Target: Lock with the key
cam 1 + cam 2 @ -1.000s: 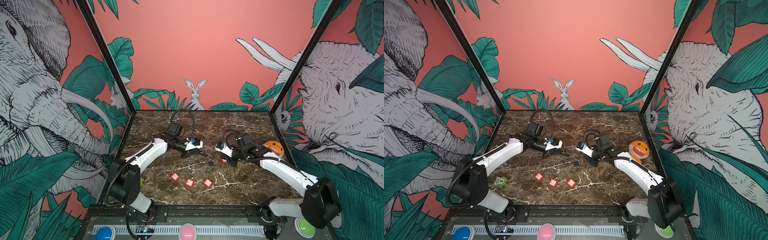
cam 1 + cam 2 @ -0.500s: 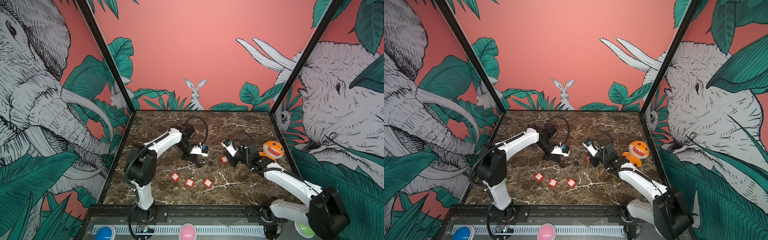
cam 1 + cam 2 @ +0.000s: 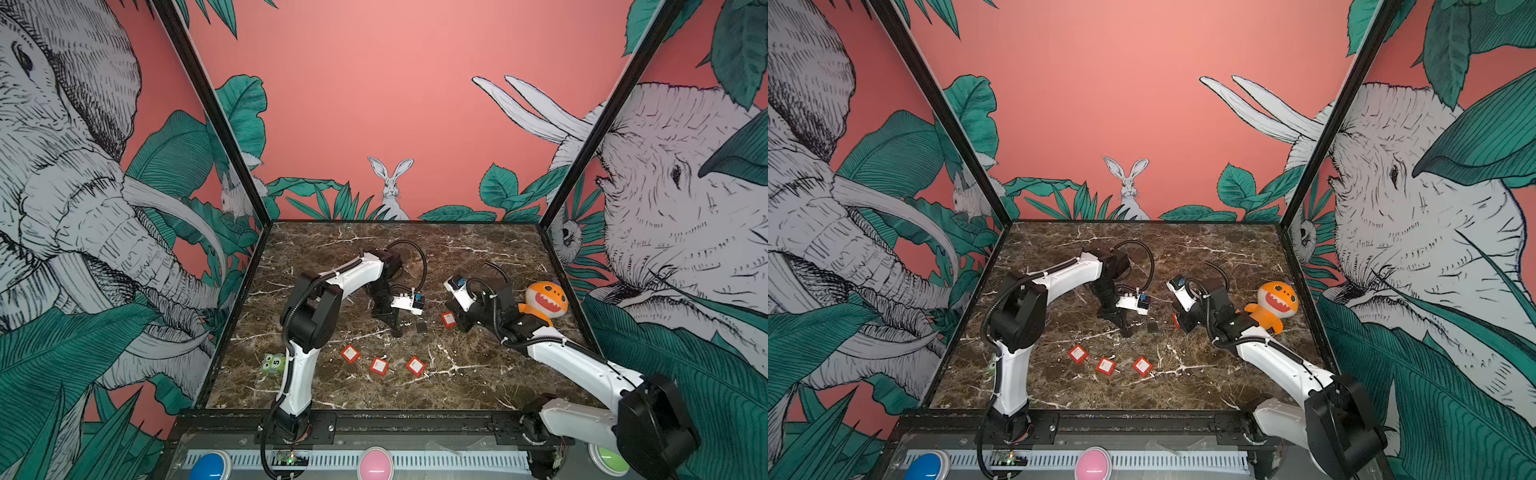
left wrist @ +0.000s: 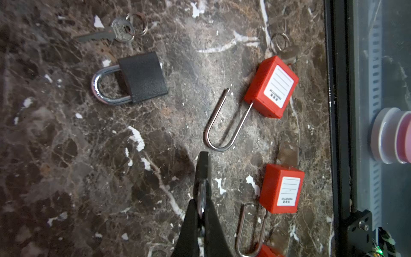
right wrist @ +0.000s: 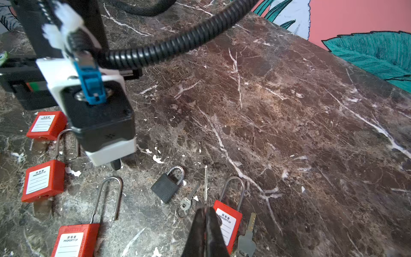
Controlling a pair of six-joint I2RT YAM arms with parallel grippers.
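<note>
Right wrist view: my right gripper [image 5: 205, 214] is pinched shut on a thin key, seen edge-on; another key [image 5: 187, 201] lies on the bench [image 5: 289, 111] just beside it, blade pointing away, black padlock [image 5: 166, 188] just beyond.

The key [image 5: 189, 200] lies between a small padlock [image 5: 165, 188] and larger padlock [image 5: 231, 224].

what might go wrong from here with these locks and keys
The small key lies flat on the marble beside the black padlock; the shut left gripper may slide it rather than lift it. The right gripper, also shut, hangs by a red padlock with a second key beside it, so the wrong key might get picked. The two grippers are close together and could bump.
</note>
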